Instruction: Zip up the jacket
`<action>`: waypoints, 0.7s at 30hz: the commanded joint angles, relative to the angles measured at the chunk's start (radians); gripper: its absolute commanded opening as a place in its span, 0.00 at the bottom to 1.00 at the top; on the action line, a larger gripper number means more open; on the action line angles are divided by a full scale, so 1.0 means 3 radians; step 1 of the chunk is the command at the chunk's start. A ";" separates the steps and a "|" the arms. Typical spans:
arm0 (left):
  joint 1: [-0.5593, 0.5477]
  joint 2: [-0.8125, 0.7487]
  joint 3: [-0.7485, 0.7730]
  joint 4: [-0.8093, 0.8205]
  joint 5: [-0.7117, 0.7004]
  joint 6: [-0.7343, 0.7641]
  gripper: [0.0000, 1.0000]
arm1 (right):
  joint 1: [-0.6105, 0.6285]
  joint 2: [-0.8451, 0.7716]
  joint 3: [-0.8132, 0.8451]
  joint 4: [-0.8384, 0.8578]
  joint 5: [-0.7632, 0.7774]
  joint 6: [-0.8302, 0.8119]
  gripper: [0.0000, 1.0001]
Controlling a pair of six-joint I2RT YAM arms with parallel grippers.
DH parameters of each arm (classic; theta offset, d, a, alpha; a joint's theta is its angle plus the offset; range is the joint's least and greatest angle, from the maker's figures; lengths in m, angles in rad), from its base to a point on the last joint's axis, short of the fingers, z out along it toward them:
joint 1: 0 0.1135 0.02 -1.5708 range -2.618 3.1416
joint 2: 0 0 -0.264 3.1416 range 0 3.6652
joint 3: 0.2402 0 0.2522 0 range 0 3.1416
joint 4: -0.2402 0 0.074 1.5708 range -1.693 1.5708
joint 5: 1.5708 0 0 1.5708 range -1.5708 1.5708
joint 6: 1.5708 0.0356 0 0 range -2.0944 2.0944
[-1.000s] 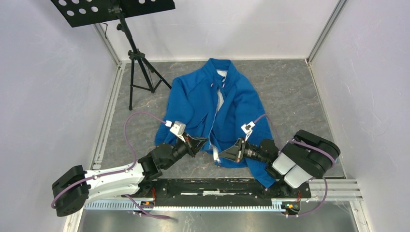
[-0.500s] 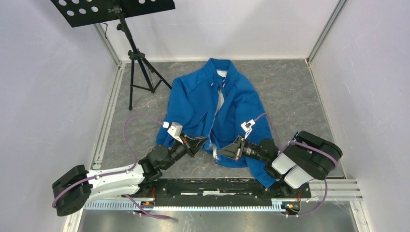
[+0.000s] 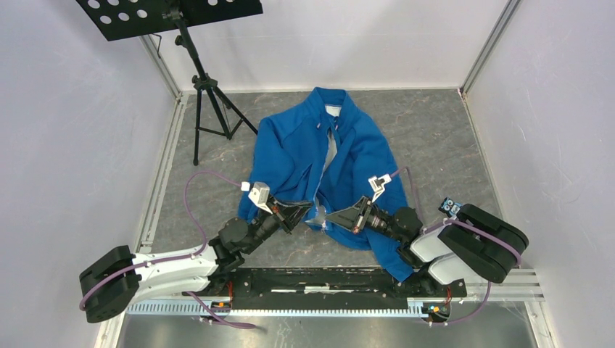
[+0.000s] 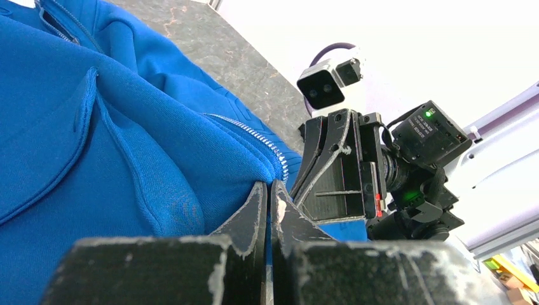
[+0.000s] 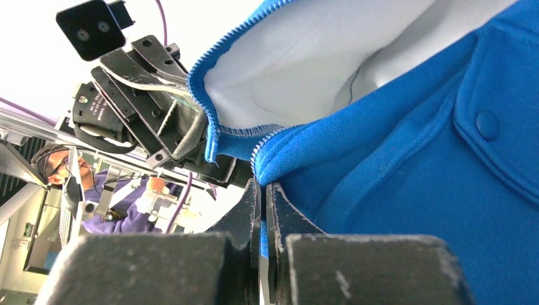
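My left end effector [image 3: 303, 211] is clenched on the jacket [image 3: 294, 148] hem beside the zipper teeth [image 4: 253, 136]. My right end effector [image 3: 333, 216] is clenched on the opposite hem, just beside the left. The jacket lies front-up on the bench [image 3: 435, 138], unzipped, with its collar [image 3: 328, 99] farthest away.

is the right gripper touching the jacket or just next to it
Touching. The right wrist view shows the right gripper shut on the jacket, its blue front edge pinched between the fingers.
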 commanded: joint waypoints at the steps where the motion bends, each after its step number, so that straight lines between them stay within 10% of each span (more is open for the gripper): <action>1: -0.0011 -0.0021 0.0095 0.0406 0.0048 0.0088 0.02 | 0.0008 -0.0113 0.0146 0.1592 0.0098 0.0014 0.00; 21: -0.0009 0.0164 0.0151 0.0706 -0.0063 -0.0059 0.02 | 0.0008 -0.0239 0.0322 0.1592 0.0147 -0.0007 0.01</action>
